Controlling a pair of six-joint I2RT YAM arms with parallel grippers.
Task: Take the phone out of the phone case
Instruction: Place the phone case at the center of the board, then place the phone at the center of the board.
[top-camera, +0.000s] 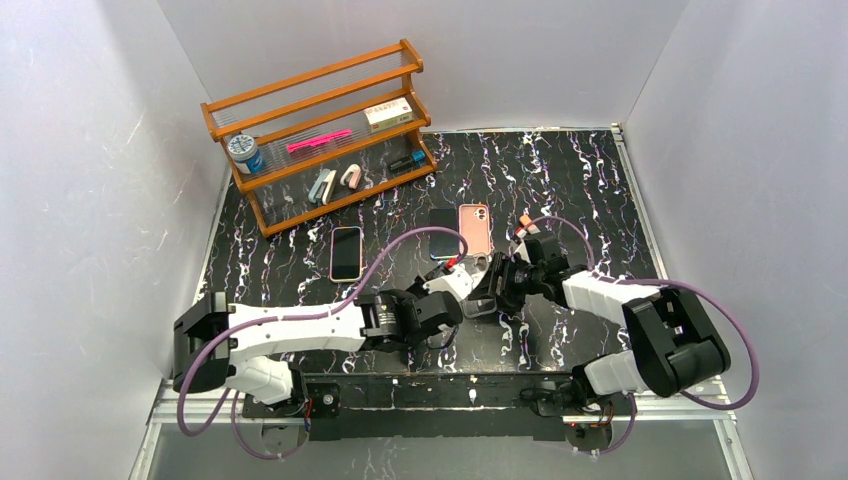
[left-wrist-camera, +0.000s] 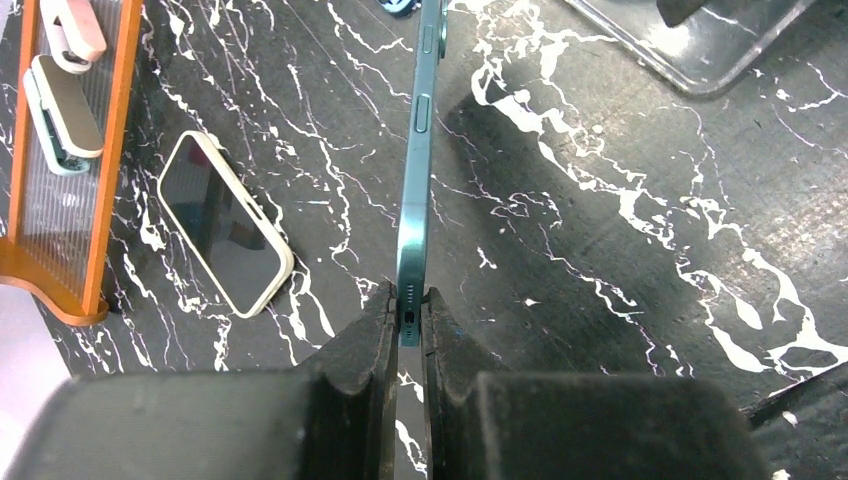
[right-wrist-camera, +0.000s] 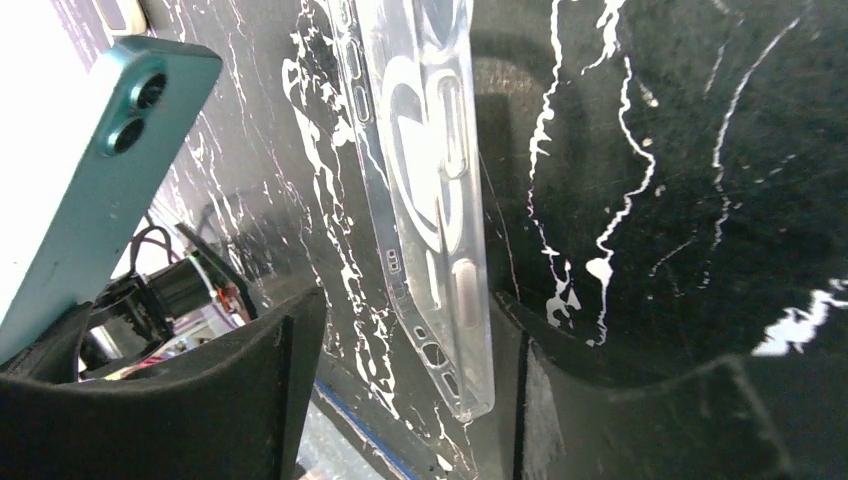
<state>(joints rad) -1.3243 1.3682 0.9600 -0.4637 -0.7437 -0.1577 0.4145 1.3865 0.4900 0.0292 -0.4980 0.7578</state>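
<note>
We're looking straight down the left gripper (left-wrist-camera: 408, 310): both fingers clamped on the bottom end of the teal phone (left-wrist-camera: 417, 170), seen edge-on with its side buttons facing us. The clear case (left-wrist-camera: 700, 50) lies on the marbled table (left-wrist-camera: 600, 250) top right. A white-cased phone (left-wrist-camera: 225, 222) lies beside the wooden rack (left-wrist-camera: 100, 200) on the left.

I pinch the teal phone (left-wrist-camera: 415, 180) by its port end in my left gripper (left-wrist-camera: 405, 320); it stands bare, edge-on, its twin lenses far from my jaws. The clear phone case (right-wrist-camera: 425, 200) lies empty just beside it.
</note>
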